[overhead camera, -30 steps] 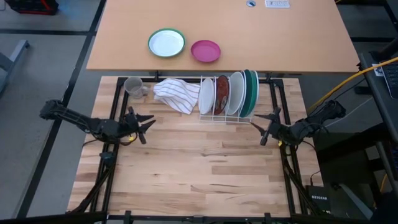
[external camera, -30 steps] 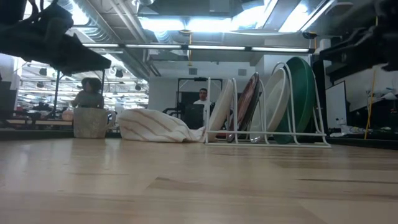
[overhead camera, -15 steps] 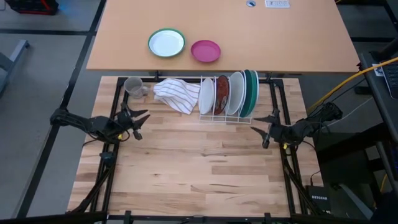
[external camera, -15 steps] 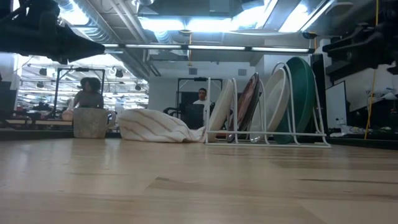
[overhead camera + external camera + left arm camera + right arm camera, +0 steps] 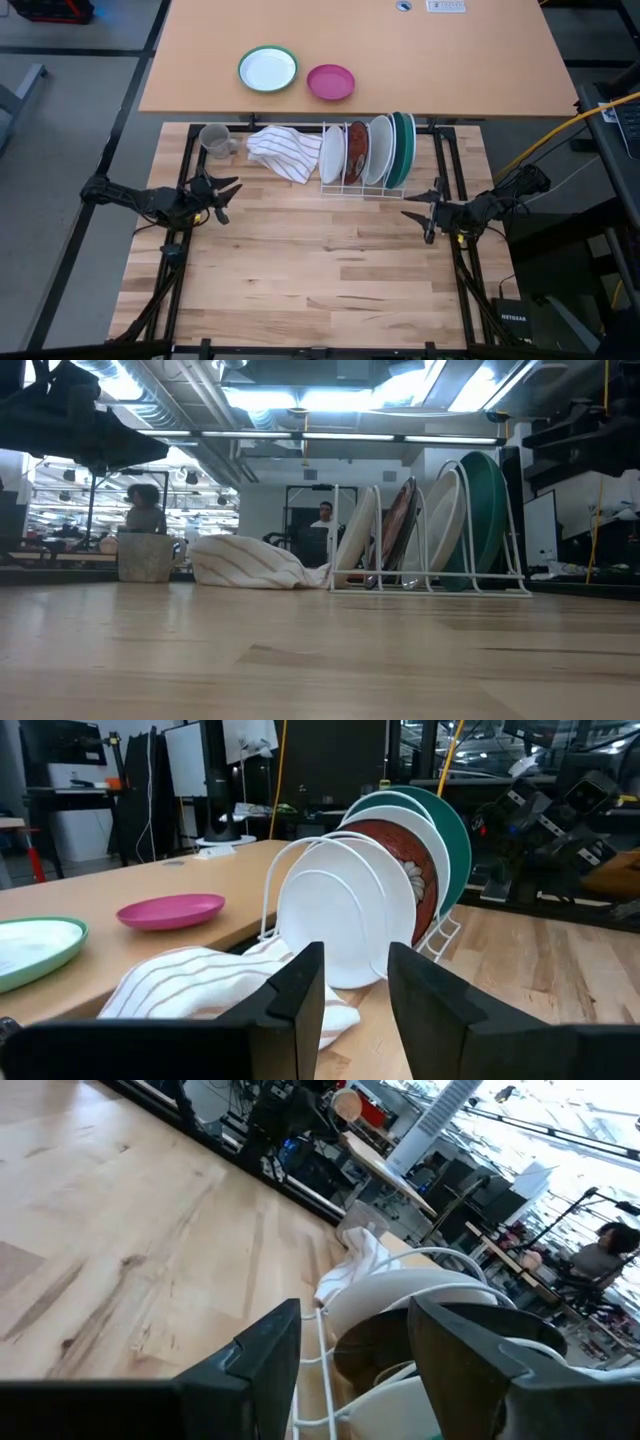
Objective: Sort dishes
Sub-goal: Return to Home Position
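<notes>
So the wire dish rack (image 5: 342, 186) sat at the far edge of the wooden table (image 5: 320, 280), and four of the dishes were in it, standing on edge in a row. There was a smaller white plate (image 5: 332, 153) at the left end, then the red-brown plate (image 5: 356, 151), a bigger white plate (image 5: 380, 150), and the dark green plate (image 5: 403, 148) at the right end, all leaning the same way. A striped cloth (image 5: 283, 150) was bunched up right against the rack's left side, with a grey mug (image 5: 213, 138) a bit further left. On the tan table (image 5: 480, 60) behind, the small green-rimmed plate (image 5: 268, 69) and the pink bowl (image 5: 330, 81) sat side by side. The left gripper (image 5: 228, 198) hung over the table's left edge and the right gripper (image 5: 418, 210) over the right, just in front of the rack. Both had their fingers spread apart with nothing between them.
</notes>
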